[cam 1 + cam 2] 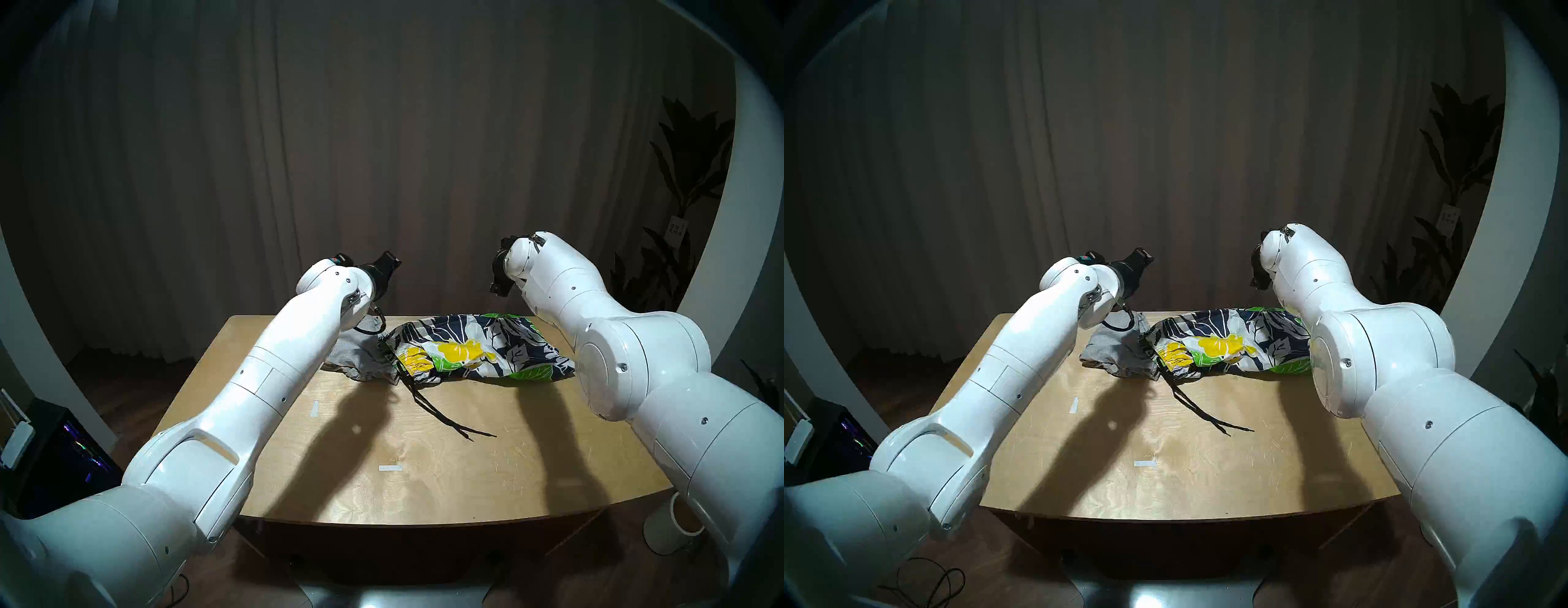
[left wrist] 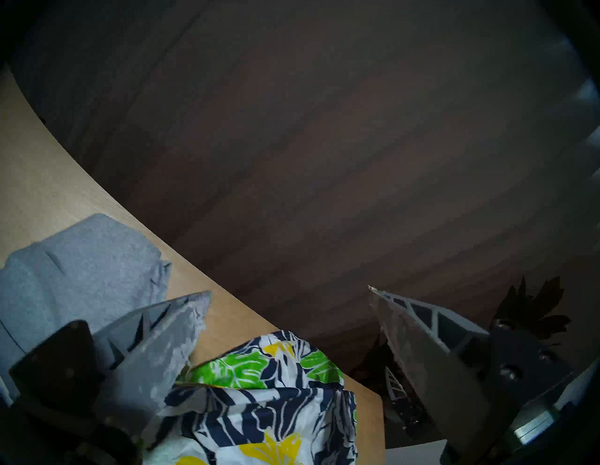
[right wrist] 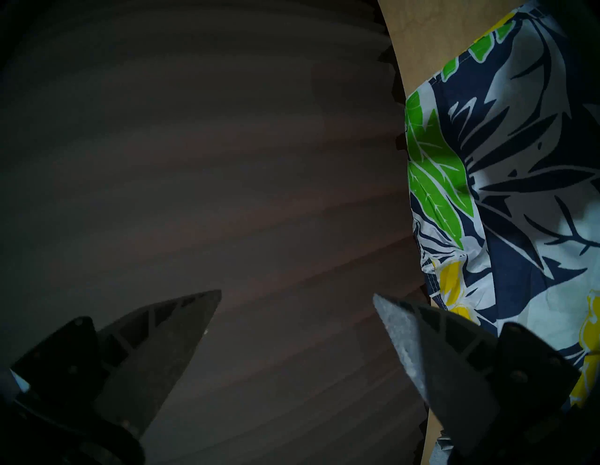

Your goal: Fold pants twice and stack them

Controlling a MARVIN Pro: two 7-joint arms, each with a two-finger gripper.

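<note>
Lying along the far edge of the wooden table (image 1: pixel 424 467), floral shorts (image 1: pixel 479 350) form a long rumpled bundle, navy and white with green and yellow leaves. Black drawstring (image 1: pixel 441 414) trails from the bundle's left end toward the table's near side, its two ends loose on bare wood.

Grey shorts (image 1: pixel 360 361) sit just beside the floral shorts, on their left, touching or slightly tucked under that left end; exact overlap unclear. Bunched, not flat. Partly hidden in the head views by the left arm.

Left gripper (image 2: pixel 289 292): raised above the table, over the far edge near the grey shorts. Wrist view shows the two fingers well spread, nothing between them. Dark curtain fills the gap; both shorts lie below, at the view's lower left.

Right gripper (image 3: pixel 297 294): also raised above the table, near the right half of the floral shorts. Fingers stand wide apart, nothing between them. Floral shorts run down the right side of that wrist view, close by the right-hand finger; contact cannot be told.

Neither pair is folded or stacked. Two short strips of white tape (image 1: pixel 390 468) lie on the table nearer the robot than the shorts, well apart from them. White cup (image 1: pixel 674 528) stands on the floor beside the table's near right corner.
</note>
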